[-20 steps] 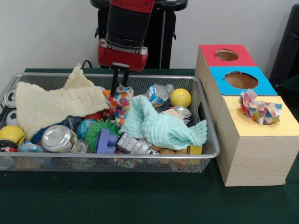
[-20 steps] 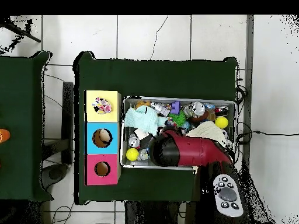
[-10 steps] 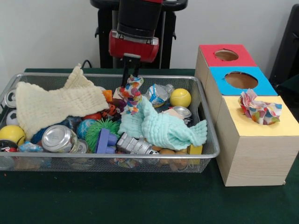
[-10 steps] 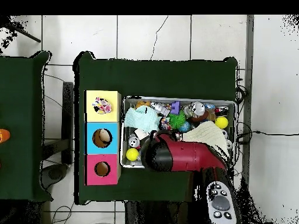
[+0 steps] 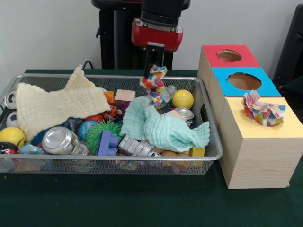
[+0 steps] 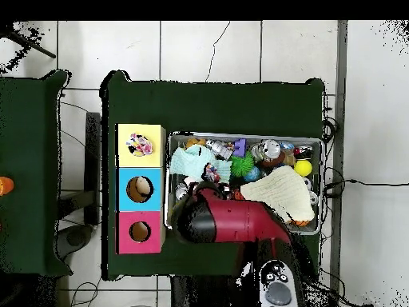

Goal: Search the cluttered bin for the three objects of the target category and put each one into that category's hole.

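Even, bright indoor light, soft shadows, slight glare on the silver cans, mild softness throughout.

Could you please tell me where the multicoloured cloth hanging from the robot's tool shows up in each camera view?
Front view: the multicoloured cloth hangs from the tool above the wire bin, right of its middle, over the mint cloth.
Overhead view: it shows just above the red arm, inside the bin's left half, beside the mint cloth.
Shared landmark: the yellow-topped box, carrying a second multicoloured cloth.
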